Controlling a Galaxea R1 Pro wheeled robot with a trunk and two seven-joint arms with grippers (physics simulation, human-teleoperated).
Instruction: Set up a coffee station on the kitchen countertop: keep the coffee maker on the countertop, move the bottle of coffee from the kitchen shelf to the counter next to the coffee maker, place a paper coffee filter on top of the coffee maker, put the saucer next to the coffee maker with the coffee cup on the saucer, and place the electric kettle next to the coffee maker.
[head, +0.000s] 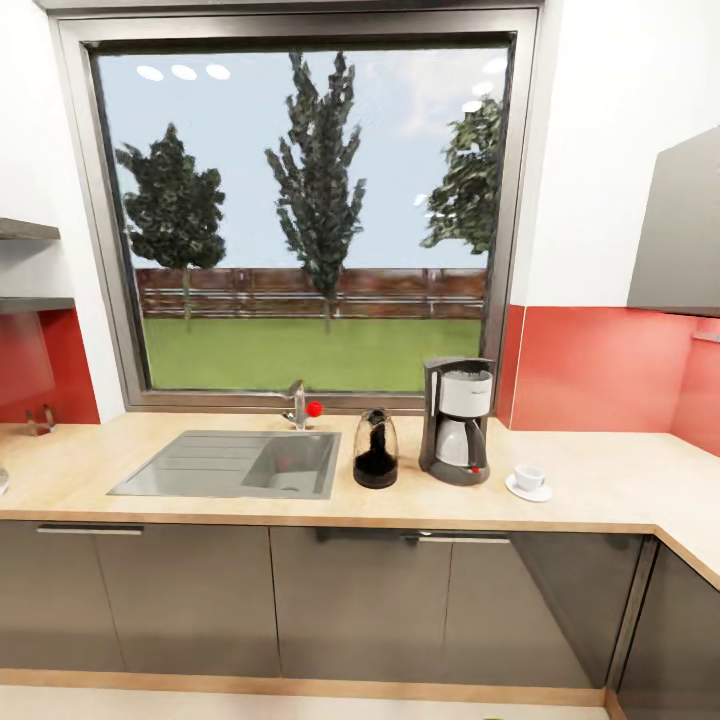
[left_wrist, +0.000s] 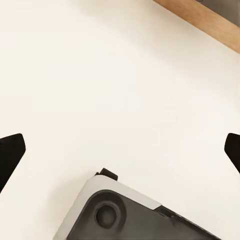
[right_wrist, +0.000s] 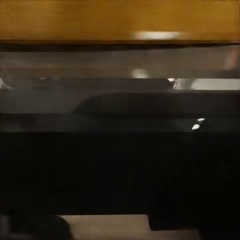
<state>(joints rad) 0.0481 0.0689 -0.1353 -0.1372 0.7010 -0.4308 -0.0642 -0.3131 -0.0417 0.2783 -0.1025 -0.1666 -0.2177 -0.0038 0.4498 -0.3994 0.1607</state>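
The coffee maker (head: 457, 435) stands on the kitchen countertop (head: 600, 490), right of the sink. The glass electric kettle (head: 375, 450) is close on its left. On its right the white coffee cup (head: 529, 476) sits on the saucer (head: 528, 491). The bottle of coffee and the paper coffee filter are out of view. Two dark wall shelf boards (head: 25, 230) jut in at the left edge, bare where they show. My left gripper (left_wrist: 120, 152) is open over pale floor, fingertips (left_wrist: 11, 152) far apart. The right wrist view is close on a dark cabinet front (right_wrist: 120, 165), where the fingers cannot be made out.
A steel sink (head: 235, 465) with a tap (head: 298, 405) is set into the worktop under a big window. Glossy grey cabinet fronts (head: 360, 600) run below. The counter turns a corner at the right, under a grey wall cabinet (head: 680, 235). My base (left_wrist: 130, 215) shows over the floor.
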